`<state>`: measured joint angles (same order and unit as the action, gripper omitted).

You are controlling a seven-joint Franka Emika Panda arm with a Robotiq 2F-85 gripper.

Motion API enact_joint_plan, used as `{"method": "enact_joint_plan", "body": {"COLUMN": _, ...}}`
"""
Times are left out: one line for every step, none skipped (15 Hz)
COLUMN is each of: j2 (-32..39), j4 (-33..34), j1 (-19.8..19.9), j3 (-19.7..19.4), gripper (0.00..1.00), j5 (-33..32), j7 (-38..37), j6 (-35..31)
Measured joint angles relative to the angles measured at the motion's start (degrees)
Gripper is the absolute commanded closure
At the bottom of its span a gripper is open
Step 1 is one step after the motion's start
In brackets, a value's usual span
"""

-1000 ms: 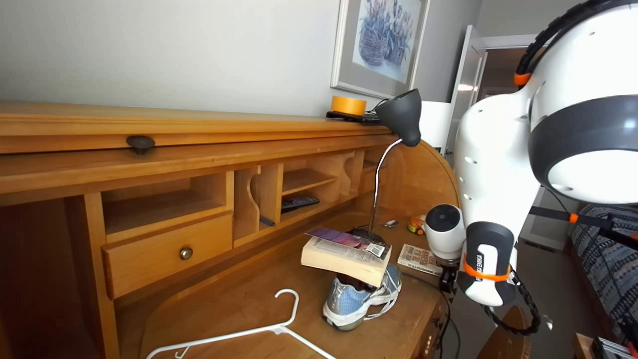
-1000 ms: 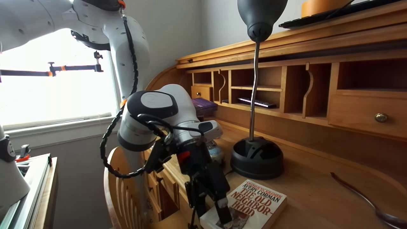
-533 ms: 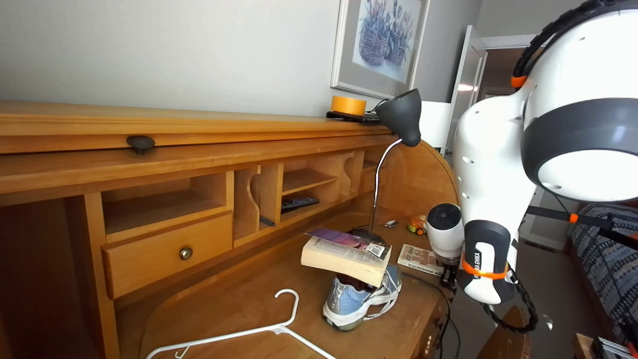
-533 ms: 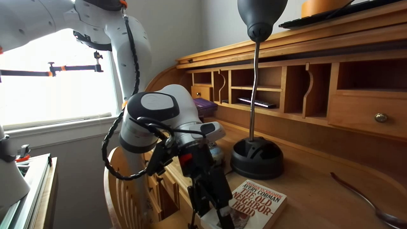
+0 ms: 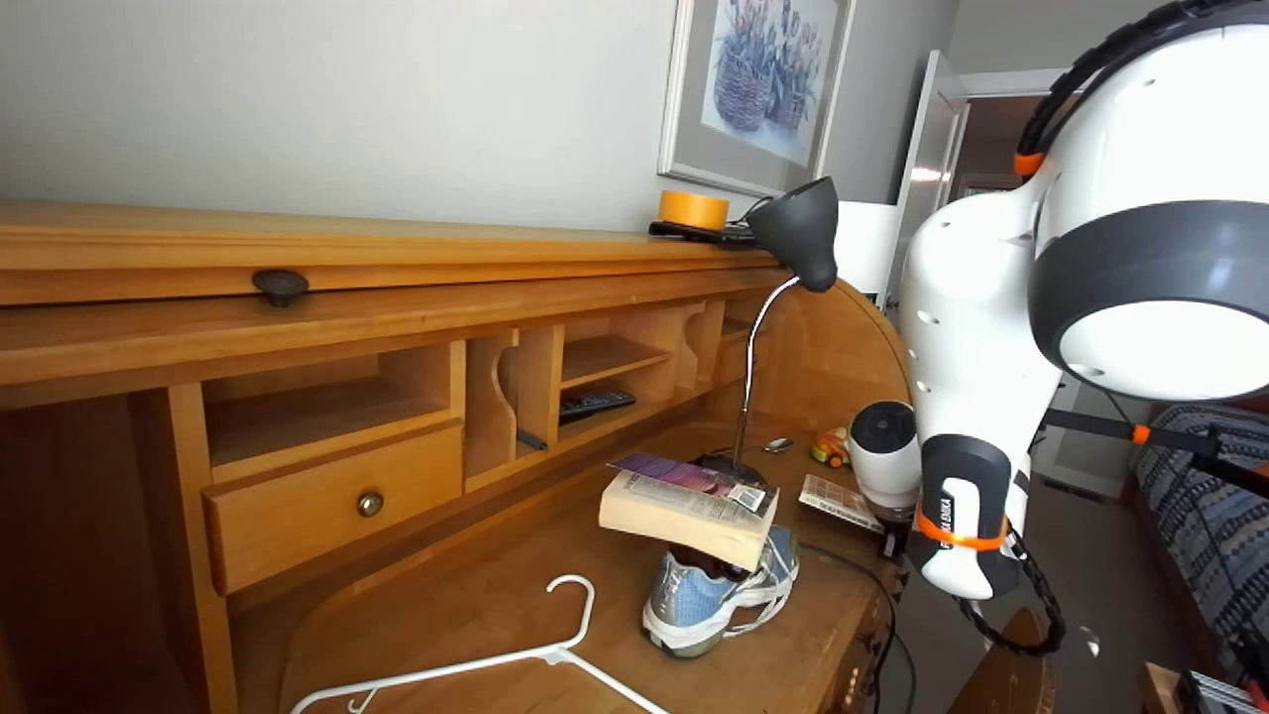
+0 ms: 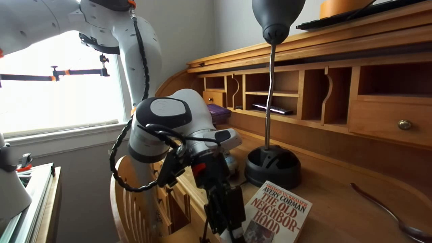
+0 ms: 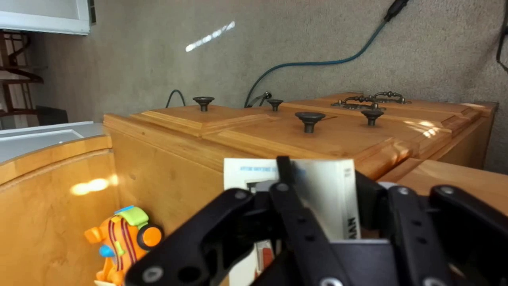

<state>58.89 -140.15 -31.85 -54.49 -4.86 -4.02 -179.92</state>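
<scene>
My gripper (image 7: pixel 320 169) has a white paperback book (image 7: pixel 337 198) between its fingers. One finger lies across the cover, and the other stands against the spine side. In an exterior view the red-lettered cover of the book (image 6: pixel 283 216) reads "The Old Neighborhood", and it sits tilted, its near end beside the gripper, whose fingertips are cut off by the frame's lower edge. Seen from farther off, the book (image 5: pixel 838 499) slants near the desk corner beside the arm, where the arm hides the gripper. The jaws appear closed onto the book.
A black lamp base (image 6: pixel 271 170) stands close behind the book, with a spoon (image 6: pixel 379 206) to its side. An orange toy (image 7: pixel 123 238) sits near the desk's side wall. A blue shoe (image 5: pixel 689 600) carries a thick book (image 5: pixel 684 516); a white hanger (image 5: pixel 555 653) lies in front of it.
The book was flat on the desk; now it is tilted and shifted slightly toward the lamp. The gripper has moved a little the same way and its fingers have closed in.
</scene>
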Motion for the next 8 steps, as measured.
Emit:
{"method": "enact_joint_plan", "body": {"j2": 0.0, "j4": 0.1, "j1": 0.1, "j3": -0.2, "gripper": 0.94, "j5": 0.0, "j7": 0.1, "j6": 0.0}}
{"method": "enact_joint_plan", "body": {"j2": 0.0, "j4": 0.2, "j1": 0.2, "j3": -0.2, "gripper": 0.94, "j5": 0.0, "j7": 0.3, "j6": 0.0}}
{"method": "enact_joint_plan", "body": {"j2": 0.0, "j4": 0.3, "j1": 0.2, "j3": -0.3, "gripper": 0.94, "j5": 0.0, "j7": 0.6, "j6": 0.0}}
{"method": "enact_joint_plan", "body": {"j2": 0.0, "j4": 0.3, "j1": 0.2, "j3": -0.3, "gripper": 0.94, "j5": 0.0, "j7": 0.9, "j6": 0.1}}
{"method": "enact_joint_plan", "body": {"j2": -0.2, "j4": 0.3, "j1": 0.2, "j3": -0.4, "gripper": 0.94, "j5": 0.0, "j7": 1.3, "j6": 0.2}}
{"method": "enact_joint_plan", "body": {"j2": -0.4, "j4": 0.3, "j1": 0.2, "j3": -0.4, "gripper": 0.94, "j5": 0.0, "j7": 1.8, "j6": 0.4}}
{"method": "enact_joint_plan", "body": {"j2": -0.7, "j4": 0.3, "j1": 0.2, "j3": -0.5, "gripper": 0.94, "j5": -0.1, "j7": 2.4, "j6": 0.6}}
{"method": "enact_joint_plan", "body": {"j2": -1.3, "j4": 0.2, "j1": 0.2, "j3": -0.6, "gripper": 0.94, "j5": -0.2, "j7": 3.1, "j6": 0.9}}
